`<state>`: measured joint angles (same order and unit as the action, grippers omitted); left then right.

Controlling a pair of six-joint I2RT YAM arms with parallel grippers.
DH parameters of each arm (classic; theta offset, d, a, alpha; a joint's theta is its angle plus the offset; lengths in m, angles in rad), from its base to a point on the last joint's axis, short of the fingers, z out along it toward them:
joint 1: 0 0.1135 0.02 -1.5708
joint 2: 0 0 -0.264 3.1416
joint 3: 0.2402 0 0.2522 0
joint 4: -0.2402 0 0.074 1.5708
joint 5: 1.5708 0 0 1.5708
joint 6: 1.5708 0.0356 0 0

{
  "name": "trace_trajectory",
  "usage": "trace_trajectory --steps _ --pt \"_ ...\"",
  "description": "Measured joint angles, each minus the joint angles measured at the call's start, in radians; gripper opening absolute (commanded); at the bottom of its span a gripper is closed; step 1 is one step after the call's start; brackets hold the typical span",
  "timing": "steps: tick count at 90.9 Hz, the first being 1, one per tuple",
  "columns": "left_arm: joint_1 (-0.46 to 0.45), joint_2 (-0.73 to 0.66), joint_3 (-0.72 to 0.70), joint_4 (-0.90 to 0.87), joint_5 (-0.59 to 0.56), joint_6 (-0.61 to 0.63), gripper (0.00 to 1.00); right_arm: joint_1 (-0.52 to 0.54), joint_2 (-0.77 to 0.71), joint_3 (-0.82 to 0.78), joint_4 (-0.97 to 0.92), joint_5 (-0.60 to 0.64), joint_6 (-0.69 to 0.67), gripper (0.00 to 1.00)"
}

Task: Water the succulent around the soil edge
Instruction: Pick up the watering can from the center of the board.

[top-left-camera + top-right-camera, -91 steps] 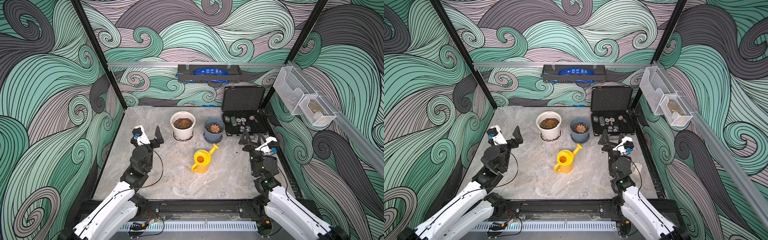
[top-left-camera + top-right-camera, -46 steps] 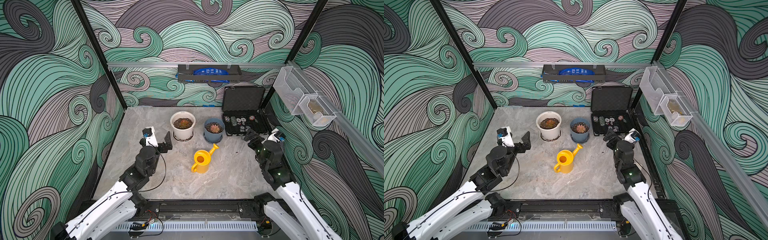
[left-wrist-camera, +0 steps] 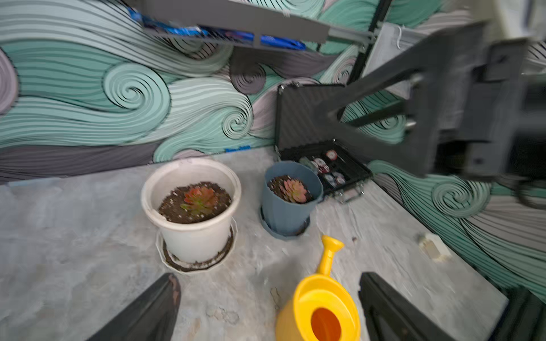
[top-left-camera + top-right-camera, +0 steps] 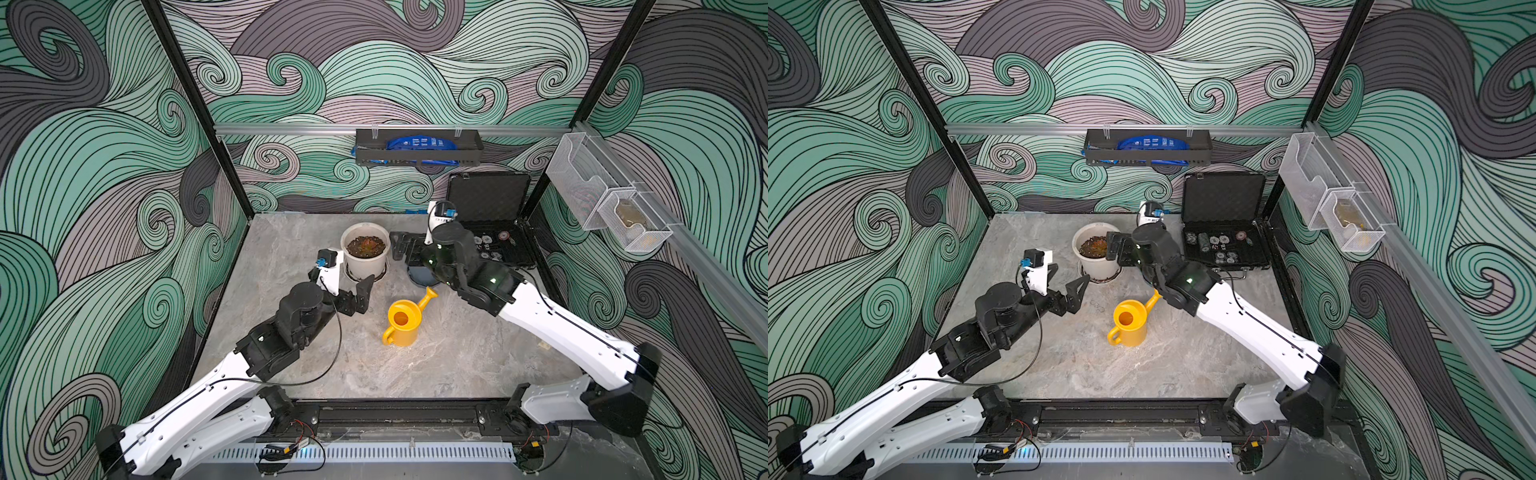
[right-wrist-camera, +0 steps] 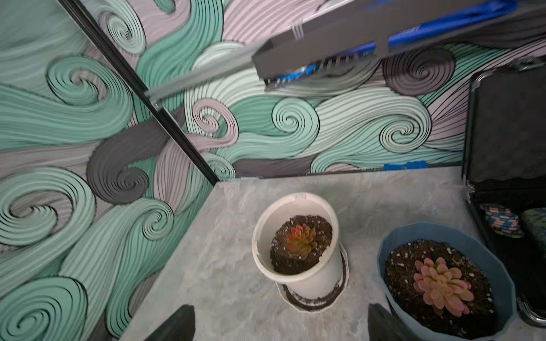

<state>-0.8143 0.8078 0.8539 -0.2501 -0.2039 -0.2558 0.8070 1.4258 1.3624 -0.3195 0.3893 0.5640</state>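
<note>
A yellow watering can stands upright mid-table, its spout towards the pots. Behind it a white pot holds a reddish succulent in dark soil. A blue pot beside it holds a pink succulent. In both top views my right arm covers most of the blue pot. My left gripper is open and empty, just left of the can. My right gripper hangs open and empty between the two pots.
An open black case with poker chips lies at the back right. A black wall basket hangs over the back edge, and clear bins line the right wall. A small beige piece lies on the table's right side.
Both arms have swung in from the table's sides. The left gripper moved right towards the can, and the right gripper moved left over the blue pot. The can and pots have not moved.
</note>
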Motion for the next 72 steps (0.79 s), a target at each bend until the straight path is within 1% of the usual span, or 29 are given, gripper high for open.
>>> trace_trajectory --steps 13,21,28,39,47,57,72 --pt "-0.006 -0.034 0.016 -0.155 0.187 -0.056 0.95 -0.096 0.029 -0.064 0.031 -0.087 -0.004 0.87" --pt "-0.021 -0.051 0.019 -0.251 0.275 -0.089 0.93 -0.143 0.024 -0.130 0.090 -0.124 -0.003 0.86" --pt "-0.034 -0.053 0.023 -0.339 0.350 -0.113 0.93 -0.151 0.006 -0.222 0.157 -0.146 -0.003 0.86" --pt "-0.046 -0.039 0.023 -0.446 0.444 -0.134 0.93 -0.146 -0.052 -0.388 0.246 -0.165 -0.002 0.81" --pt "-0.055 0.006 0.026 -0.501 0.500 -0.130 0.92 -0.145 -0.097 -0.458 0.298 -0.172 -0.004 0.80" --pt "-0.068 0.117 0.051 -0.556 0.545 -0.105 0.87 -0.148 -0.145 -0.499 0.380 -0.187 -0.003 0.80" --pt "-0.098 0.313 0.132 -0.586 0.547 -0.041 0.83 -0.177 -0.150 -0.504 0.452 -0.243 0.009 0.77"
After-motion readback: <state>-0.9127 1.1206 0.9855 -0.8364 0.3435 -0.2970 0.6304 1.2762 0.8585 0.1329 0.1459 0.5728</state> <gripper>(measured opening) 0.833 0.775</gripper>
